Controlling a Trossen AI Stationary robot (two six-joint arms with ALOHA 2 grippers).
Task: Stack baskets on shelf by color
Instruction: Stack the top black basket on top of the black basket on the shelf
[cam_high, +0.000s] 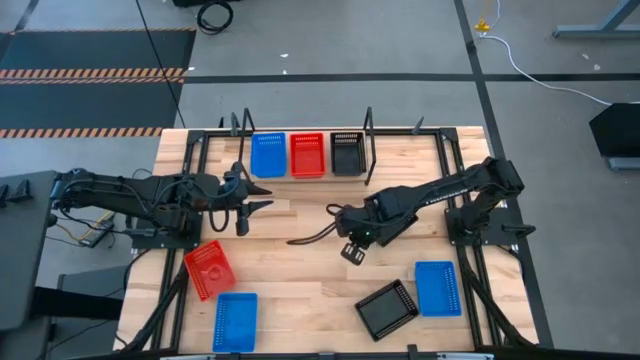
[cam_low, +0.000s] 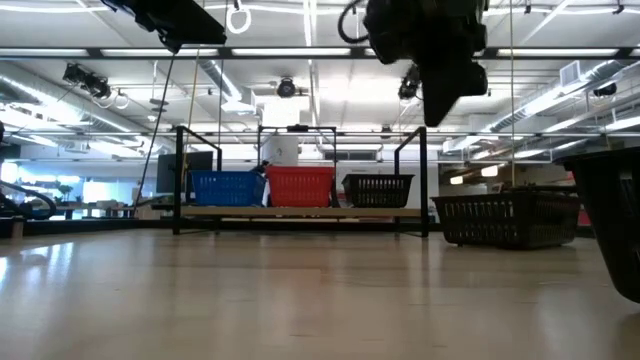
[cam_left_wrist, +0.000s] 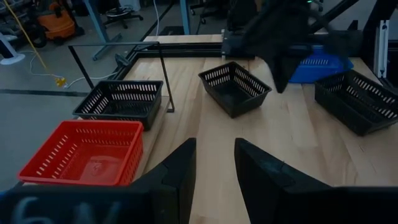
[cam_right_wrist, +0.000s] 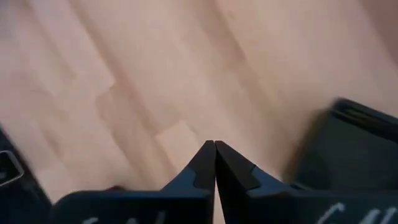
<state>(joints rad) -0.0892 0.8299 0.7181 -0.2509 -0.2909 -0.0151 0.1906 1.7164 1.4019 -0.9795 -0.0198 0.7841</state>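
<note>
Black basket (cam_high: 386, 308) near the table's front edge awaits our right gripper (cam_high: 350, 250), whose touching fingers must open or they will shove it.

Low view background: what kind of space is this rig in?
Probably an industrial lab or workshop hall, not a home. The low view shows an open ceiling with exposed ducts and strip lights; the high view shows grey concrete floor with a black-and-orange hazard-striped mat, and a loose white cable.
</note>
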